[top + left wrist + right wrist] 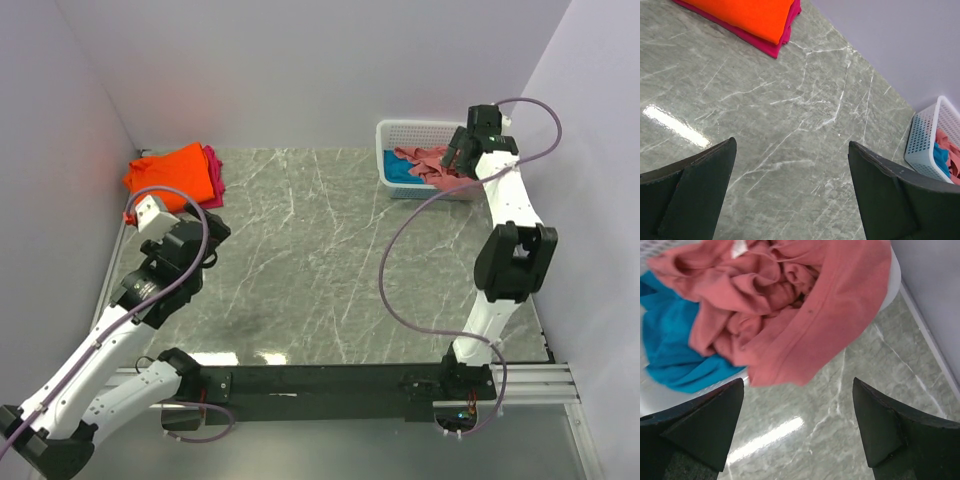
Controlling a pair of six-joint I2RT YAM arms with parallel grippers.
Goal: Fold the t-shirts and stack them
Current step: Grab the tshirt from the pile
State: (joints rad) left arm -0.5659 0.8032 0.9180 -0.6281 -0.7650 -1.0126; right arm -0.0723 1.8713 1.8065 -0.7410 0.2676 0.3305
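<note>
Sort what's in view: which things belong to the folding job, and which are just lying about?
Job: orange t-shirt, magenta t-shirt beneath it, salmon-pink t-shirt, teal t-shirt.
Not the job: white mesh basket, marble table.

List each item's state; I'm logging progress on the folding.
orange t-shirt: folded, top of stack
magenta t-shirt: folded, beneath the orange
basket: upright
salmon-pink t-shirt: crumpled, spilling over the basket rim
teal t-shirt: crumpled in the basket
left gripper: open, empty
right gripper: open, empty
</note>
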